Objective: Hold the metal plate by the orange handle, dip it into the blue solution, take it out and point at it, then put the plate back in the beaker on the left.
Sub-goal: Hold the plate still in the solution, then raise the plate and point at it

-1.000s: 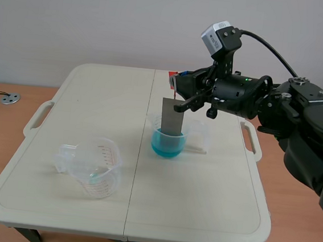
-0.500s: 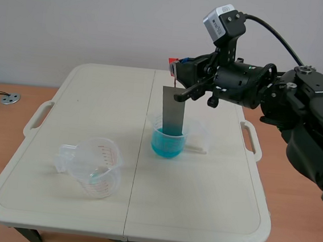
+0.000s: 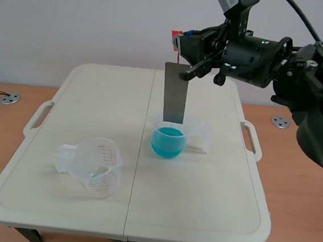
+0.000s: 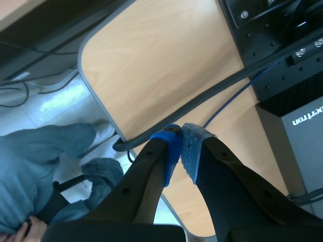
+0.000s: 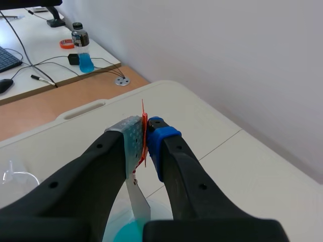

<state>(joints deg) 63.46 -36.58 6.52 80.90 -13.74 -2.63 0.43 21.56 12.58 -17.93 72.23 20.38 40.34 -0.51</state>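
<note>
My right gripper (image 3: 179, 44) is shut on the thin orange handle (image 5: 144, 132) of the grey metal plate (image 3: 174, 93), which hangs upright. The plate's lower edge sits at the rim of the beaker of blue solution (image 3: 168, 137) at the table's middle. In the right wrist view the handle is pinched between the pads (image 5: 132, 137), and the plate (image 5: 137, 198) drops toward the blue solution (image 5: 125, 234) beneath. An empty clear beaker (image 3: 95, 165) stands at the front left. My left gripper (image 4: 180, 149) is shut on nothing, off the table and out of the scene view.
The white folding table (image 3: 211, 194) has handles at both sides. A clear handle is on the left of the empty beaker. A desk with a blue-drink bottle (image 5: 82, 48) and cables lies far behind. Under the left gripper are a wooden desk top (image 4: 166, 75) and black equipment (image 4: 282, 45).
The right arm has risen, lifting the plate up out of the blue solution until its lower edge is at the beaker's rim.
</note>
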